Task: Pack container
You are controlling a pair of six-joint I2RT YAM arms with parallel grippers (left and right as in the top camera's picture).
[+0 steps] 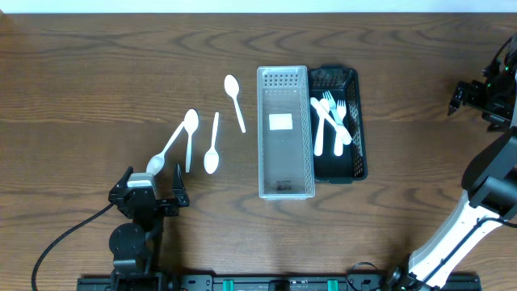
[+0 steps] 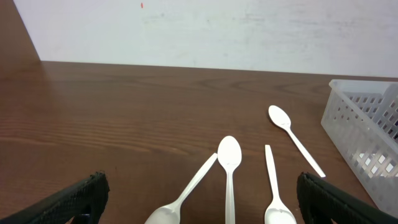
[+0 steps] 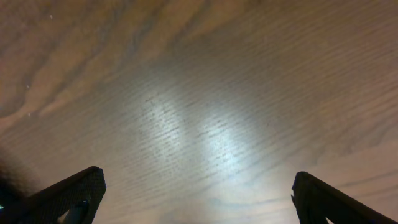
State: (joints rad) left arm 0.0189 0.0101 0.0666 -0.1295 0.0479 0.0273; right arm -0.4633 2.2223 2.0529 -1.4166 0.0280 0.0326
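Observation:
Several white plastic spoons [image 1: 212, 145] lie loose on the wooden table, left of a clear plastic basket [image 1: 262, 137] that holds no cutlery. A black basket [image 1: 359, 145] beside it holds several white forks [image 1: 333, 117]. My left gripper [image 1: 150, 192] is open and empty, just in front of the spoons. In the left wrist view the spoons [image 2: 229, 163] lie between and beyond its open fingers [image 2: 202, 190], with the clear basket [image 2: 364, 140] at the right. My right gripper [image 1: 475, 95] is open and empty at the far right edge; its view [image 3: 199, 186] shows only bare table.
The two baskets stand side by side at the table's middle. A white label [image 1: 280, 121] lies on the clear basket's floor. A pale wall [image 2: 205, 28] stands behind the table's far edge.

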